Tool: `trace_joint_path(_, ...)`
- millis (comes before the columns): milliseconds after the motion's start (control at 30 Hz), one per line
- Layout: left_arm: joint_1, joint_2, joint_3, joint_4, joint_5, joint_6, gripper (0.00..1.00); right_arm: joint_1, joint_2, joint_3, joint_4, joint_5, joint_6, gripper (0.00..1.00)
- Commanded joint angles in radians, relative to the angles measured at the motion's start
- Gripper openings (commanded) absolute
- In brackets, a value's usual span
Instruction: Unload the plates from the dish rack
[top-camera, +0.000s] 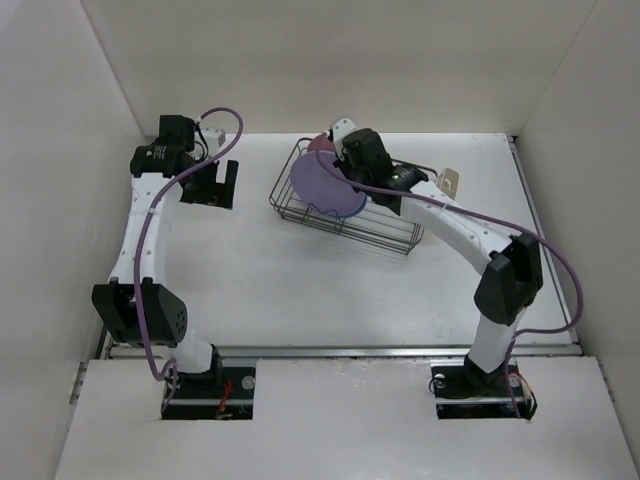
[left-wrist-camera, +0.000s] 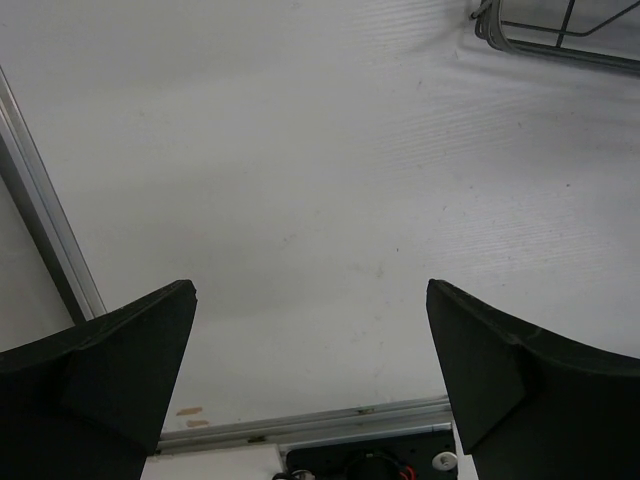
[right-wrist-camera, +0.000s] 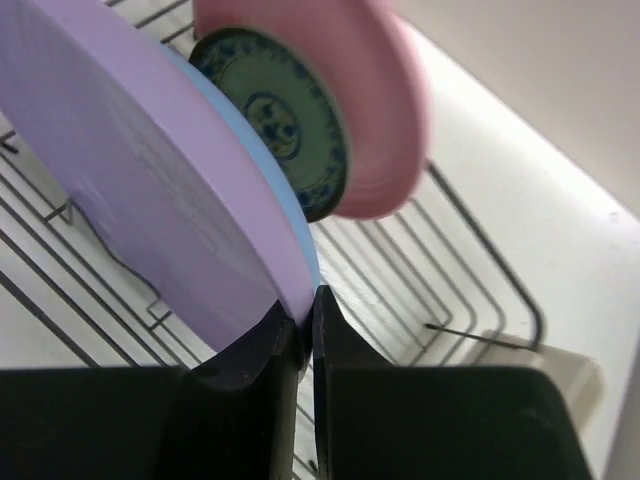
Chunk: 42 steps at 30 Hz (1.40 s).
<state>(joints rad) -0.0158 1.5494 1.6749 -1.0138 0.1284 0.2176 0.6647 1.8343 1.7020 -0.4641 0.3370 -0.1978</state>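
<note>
Top view: the dish rack (top-camera: 345, 208) sits at the far middle of the table (top-camera: 300, 290), with the lavender plate (top-camera: 322, 186) leaning in it and the pink plate (top-camera: 321, 143) behind. The right gripper (top-camera: 348, 165) reaches over the rack. The left gripper (top-camera: 210, 190) hangs apart to the left, jaws released

Left wrist: wide-spread fingers (left-wrist-camera: 110, 350) over bare table; a rack corner (left-wrist-camera: 560, 30) shows at top right

Right wrist: the jaws are clenched on the lavender plate's (right-wrist-camera: 150, 170) lower rim, the blue plate (right-wrist-camera: 298, 262) right behind it, then the small green plate (right-wrist-camera: 280, 120) and the pink plate (right-wrist-camera: 350, 100)
</note>
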Motion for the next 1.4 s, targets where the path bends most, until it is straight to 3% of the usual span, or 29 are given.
trace_joint_path(0,0.000,-0.018,-0.015,0.004,0.013,-0.012,1.00,0.044,-0.182,0.031,0.114,0.115,0.003,0.00)
trace_joint_path(167,0.000,-0.028,-0.041,0.026,0.013,-0.012,1.00,0.081,-0.214,0.031,0.154,0.187,-0.006,0.00)
trace_joint_path(267,0.000,-0.037,-0.041,0.040,-0.013,-0.030,1.00,0.127,-0.214,0.031,0.118,0.119,0.009,0.00)
trace_joint_path(400,0.000,-0.057,-0.041,0.075,-0.107,-0.079,1.00,0.151,-0.159,0.031,-0.023,-0.308,0.082,0.00)
trace_joint_path(433,0.000,-0.057,-0.041,0.075,-0.122,-0.089,1.00,0.160,-0.105,0.041,-0.040,-0.478,0.096,0.00)
trace_joint_path(533,0.028,-0.066,-0.041,0.098,-0.154,-0.119,1.00,0.161,-0.003,0.041,-0.082,-0.700,0.141,0.00)
trace_joint_path(600,0.048,-0.066,-0.032,0.098,-0.154,-0.133,1.00,0.170,0.098,0.051,-0.094,-0.766,0.181,0.00)
trace_joint_path(700,0.048,-0.057,-0.032,0.089,-0.190,-0.133,1.00,0.170,0.210,0.087,-0.117,-0.809,0.207,0.00)
trace_joint_path(933,0.048,-0.048,-0.076,0.080,-0.257,-0.142,1.00,0.170,0.335,0.107,-0.136,-0.698,0.265,0.02)
trace_joint_path(1067,0.048,-0.038,-0.076,0.069,-0.282,-0.152,1.00,0.170,0.358,0.139,-0.159,-0.639,0.276,0.18)
trace_joint_path(1100,0.048,-0.038,-0.076,0.069,-0.291,-0.152,1.00,0.170,0.358,0.139,-0.171,-0.629,0.276,0.29)
trace_joint_path(1133,0.048,-0.038,-0.076,0.060,-0.291,-0.152,1.00,0.170,0.358,0.148,-0.182,-0.618,0.276,0.52)
trace_joint_path(1167,0.048,-0.051,-0.076,0.060,-0.302,-0.152,1.00,0.170,0.335,0.160,-0.182,-0.618,0.276,0.62)
trace_joint_path(1267,0.048,-0.069,-0.086,0.060,-0.302,-0.143,1.00,0.170,0.240,0.169,-0.192,-0.598,0.276,0.75)
trace_joint_path(1367,0.048,-0.069,-0.086,0.069,-0.302,-0.142,1.00,0.170,0.156,0.182,-0.183,-0.523,0.264,0.78)
